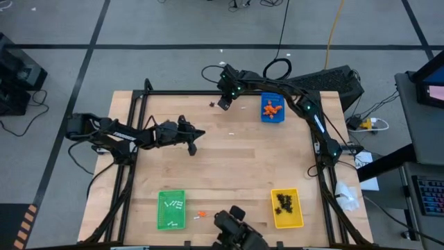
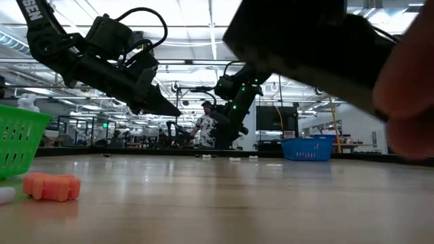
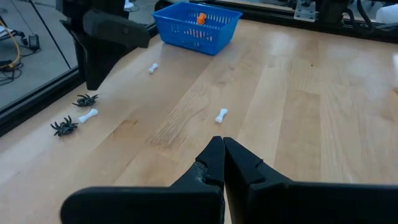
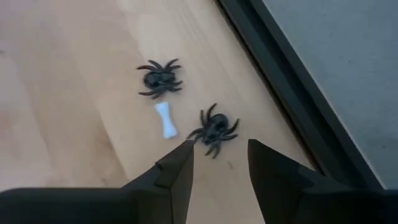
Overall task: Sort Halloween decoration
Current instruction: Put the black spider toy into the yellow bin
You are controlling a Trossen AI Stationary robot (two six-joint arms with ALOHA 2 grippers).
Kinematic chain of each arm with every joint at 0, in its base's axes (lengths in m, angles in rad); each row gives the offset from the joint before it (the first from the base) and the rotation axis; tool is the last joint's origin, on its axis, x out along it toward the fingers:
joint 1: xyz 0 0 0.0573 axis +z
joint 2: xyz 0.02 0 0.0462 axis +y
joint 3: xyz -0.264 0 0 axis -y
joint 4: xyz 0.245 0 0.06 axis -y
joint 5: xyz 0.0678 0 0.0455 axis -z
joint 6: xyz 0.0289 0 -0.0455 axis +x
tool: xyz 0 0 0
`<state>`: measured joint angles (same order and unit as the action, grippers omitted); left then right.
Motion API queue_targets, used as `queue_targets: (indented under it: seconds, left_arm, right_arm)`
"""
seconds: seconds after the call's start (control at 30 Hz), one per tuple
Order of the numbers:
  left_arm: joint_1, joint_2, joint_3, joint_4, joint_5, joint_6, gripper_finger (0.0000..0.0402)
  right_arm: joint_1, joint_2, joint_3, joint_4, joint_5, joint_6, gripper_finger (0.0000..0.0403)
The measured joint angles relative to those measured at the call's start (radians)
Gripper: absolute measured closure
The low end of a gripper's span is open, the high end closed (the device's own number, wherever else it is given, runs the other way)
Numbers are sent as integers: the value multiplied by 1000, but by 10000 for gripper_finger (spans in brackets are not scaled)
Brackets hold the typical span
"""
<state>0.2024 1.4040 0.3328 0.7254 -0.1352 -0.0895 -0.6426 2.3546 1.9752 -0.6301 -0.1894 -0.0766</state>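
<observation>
Right gripper [image 4: 219,163] reaches to the table's far edge, tilted down, fingers parted and holding nothing; a small black plastic spider [image 4: 214,131] lies just ahead of the gap between the tips; a white bone-shaped stick [image 4: 166,119] and a second black spider [image 4: 160,79] lie just beyond the one finger (only the right wrist view shows them close up); left gripper [image 3: 217,148] hovers mid-table, fingers pressed together, empty; another white bone [image 3: 221,114] lies ahead of its tips; low and high views show an orange lumpy trinket [image 2: 52,186] beside the green plastic basket [image 2: 18,139].
</observation>
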Motion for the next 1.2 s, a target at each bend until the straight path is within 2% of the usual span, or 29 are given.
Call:
queue_targets:
  seconds: [0.27, 0.8, 0.93, 1.07, 1.13, 1.2]
  left_arm:
    - [0, 0, 0, 1, 0, 0, 402]
    - [0, 0, 0, 1, 0, -2, 402]
    - [0, 0, 0, -1, 0, -2, 402]
    - [0, 0, 0, -1, 0, -2, 402]
    - [0, 0, 0, -1, 0, -2, 402]
    - [0, 0, 0, -1, 0, -2, 402]
  right_arm:
    - [-13, 15, 1, 15, -49, -26, 261]
    - [-26, 14, 1, 6, -48, -15, 268]
    - [-30, 14, 1, 4, -46, -21, 294]
    - [-30, 14, 1, -1, -53, -68, 347]
    - [-30, 14, 1, 2, -102, -125, 379]
    - [-28, 14, 1, 3, -151, -209, 396]
